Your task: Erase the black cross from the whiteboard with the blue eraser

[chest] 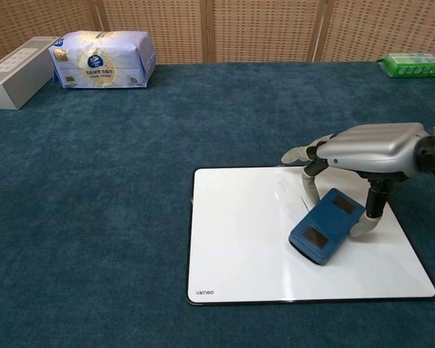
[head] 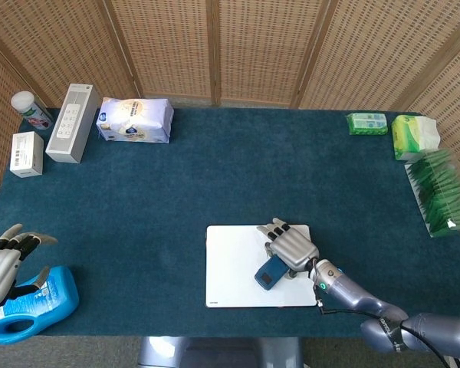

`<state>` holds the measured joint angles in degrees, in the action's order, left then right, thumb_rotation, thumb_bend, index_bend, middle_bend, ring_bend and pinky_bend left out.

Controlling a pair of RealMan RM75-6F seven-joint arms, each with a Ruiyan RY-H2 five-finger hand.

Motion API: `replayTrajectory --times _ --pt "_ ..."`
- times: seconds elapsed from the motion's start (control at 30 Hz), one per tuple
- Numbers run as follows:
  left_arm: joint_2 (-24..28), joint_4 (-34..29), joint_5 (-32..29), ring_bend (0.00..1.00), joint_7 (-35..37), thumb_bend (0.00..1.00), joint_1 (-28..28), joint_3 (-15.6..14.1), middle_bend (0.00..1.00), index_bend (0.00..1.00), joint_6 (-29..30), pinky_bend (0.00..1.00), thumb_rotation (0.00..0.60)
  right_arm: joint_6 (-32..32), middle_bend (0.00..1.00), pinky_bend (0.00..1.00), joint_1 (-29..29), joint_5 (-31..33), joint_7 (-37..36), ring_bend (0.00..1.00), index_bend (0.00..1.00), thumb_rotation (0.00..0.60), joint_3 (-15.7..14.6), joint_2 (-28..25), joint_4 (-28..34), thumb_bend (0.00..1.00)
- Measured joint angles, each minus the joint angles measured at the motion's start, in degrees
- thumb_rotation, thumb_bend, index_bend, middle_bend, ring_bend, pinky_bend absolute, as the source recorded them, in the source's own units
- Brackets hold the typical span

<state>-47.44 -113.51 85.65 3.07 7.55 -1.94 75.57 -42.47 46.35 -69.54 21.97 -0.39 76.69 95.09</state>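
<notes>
While the right hand pins the blue eraser flat on the whiteboard, only a thin dark stroke shows of the black cross.
Its fingers straddle the eraser, thumb on the near side, gripping it from above; the stroke lies just beside the fingers, toward the board's middle. The grip looks light, so a fast swipe could let the eraser twist out sideways, or drag the loose board across the desk. The left hand hovers spread and empty, its fingers above a blue bottle.
</notes>
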Motion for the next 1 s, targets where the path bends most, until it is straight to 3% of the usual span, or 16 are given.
replayTrajectory --times 0.5,1.0 --pt "0.05 0.33 -0.02 0.23 0.38 0.49 -0.38 -0.22 0.3 0.28 0.31 0.07 0.6 0.08 0.03 0.0 0.16 -0.08 -1.1 0.0 0.61 0.6 0.3 0.46 0.12 0.04" --pt "0.42 0.52 0.01 0.23 0.88 0.49 -1.47 -0.59 0.3 0.28 1.54 0.07 0.6 3.89 0.05 0.0 2.49 -0.1 -5.49 0.0 0.65 0.6 1.84 3.35 -5.94 0.05"
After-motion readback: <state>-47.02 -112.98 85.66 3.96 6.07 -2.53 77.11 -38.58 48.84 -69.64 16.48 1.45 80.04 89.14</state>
